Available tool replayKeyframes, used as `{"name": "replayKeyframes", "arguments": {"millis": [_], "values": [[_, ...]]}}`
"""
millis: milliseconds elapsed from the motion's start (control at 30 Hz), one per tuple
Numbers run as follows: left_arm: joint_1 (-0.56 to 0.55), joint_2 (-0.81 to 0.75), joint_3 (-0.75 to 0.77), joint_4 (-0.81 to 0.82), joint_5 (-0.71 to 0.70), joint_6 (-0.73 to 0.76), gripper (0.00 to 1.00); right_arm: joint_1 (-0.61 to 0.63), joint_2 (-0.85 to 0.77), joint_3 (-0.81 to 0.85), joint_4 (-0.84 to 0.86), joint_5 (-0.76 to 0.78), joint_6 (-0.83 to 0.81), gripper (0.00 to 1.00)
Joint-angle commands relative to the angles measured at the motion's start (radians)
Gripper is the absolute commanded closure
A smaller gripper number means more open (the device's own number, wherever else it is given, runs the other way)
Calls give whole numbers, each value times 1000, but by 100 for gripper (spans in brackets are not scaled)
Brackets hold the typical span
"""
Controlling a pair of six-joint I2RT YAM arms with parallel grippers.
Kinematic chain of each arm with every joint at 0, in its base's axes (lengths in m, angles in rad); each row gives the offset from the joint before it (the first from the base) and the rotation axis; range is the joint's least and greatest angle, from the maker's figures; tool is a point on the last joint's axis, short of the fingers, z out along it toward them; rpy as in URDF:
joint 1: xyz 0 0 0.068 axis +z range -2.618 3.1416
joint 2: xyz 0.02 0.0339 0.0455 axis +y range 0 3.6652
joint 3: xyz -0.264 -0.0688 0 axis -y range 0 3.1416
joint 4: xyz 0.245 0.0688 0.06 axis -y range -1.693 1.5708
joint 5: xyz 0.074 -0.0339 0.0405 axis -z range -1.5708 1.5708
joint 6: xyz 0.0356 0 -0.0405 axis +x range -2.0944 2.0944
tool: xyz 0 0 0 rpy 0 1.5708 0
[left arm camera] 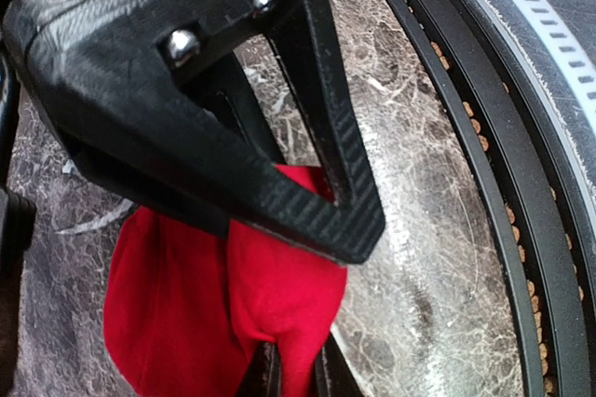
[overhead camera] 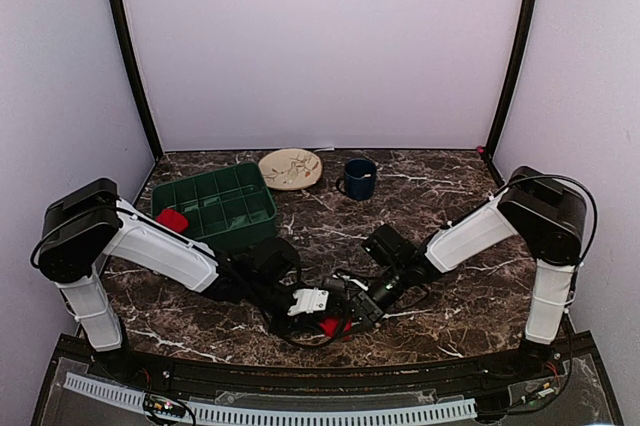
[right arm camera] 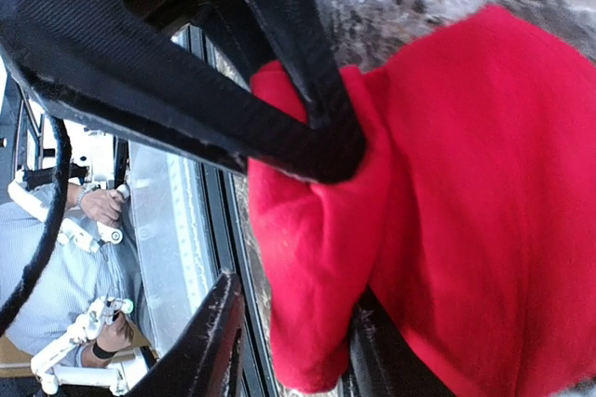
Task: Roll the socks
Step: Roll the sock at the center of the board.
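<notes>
One red sock (overhead camera: 328, 327) lies bunched on the marble table near the front edge, between both grippers. My left gripper (left arm camera: 294, 369) is shut on a fold of this sock (left arm camera: 279, 276). My right gripper (right arm camera: 293, 336) stands open around another fold of the sock (right arm camera: 447, 201); the cloth rests against one finger (right arm camera: 377, 355) and clear of the other finger (right arm camera: 200, 341). In each wrist view the other arm's black finger presses over the cloth from above. A second red sock (overhead camera: 172, 219) sits as a small bundle in the green tray (overhead camera: 205, 178).
The green tray has several compartments and stands at the back left. A cream plate (overhead camera: 290, 168) and a dark blue mug (overhead camera: 360, 178) sit at the back centre. The table's black front rail (left arm camera: 484, 183) runs close beside the sock.
</notes>
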Motion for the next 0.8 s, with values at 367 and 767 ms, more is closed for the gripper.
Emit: {"name": "replayKeyframes", "arguments": {"millis": [367,767], "values": [[110,49,132,-286,185,-96,100,-42,-134,-133,74,209,42,64],[169,113,248,-431,384,-144,100,-41,-250,-211,88,417,15,63]]}}
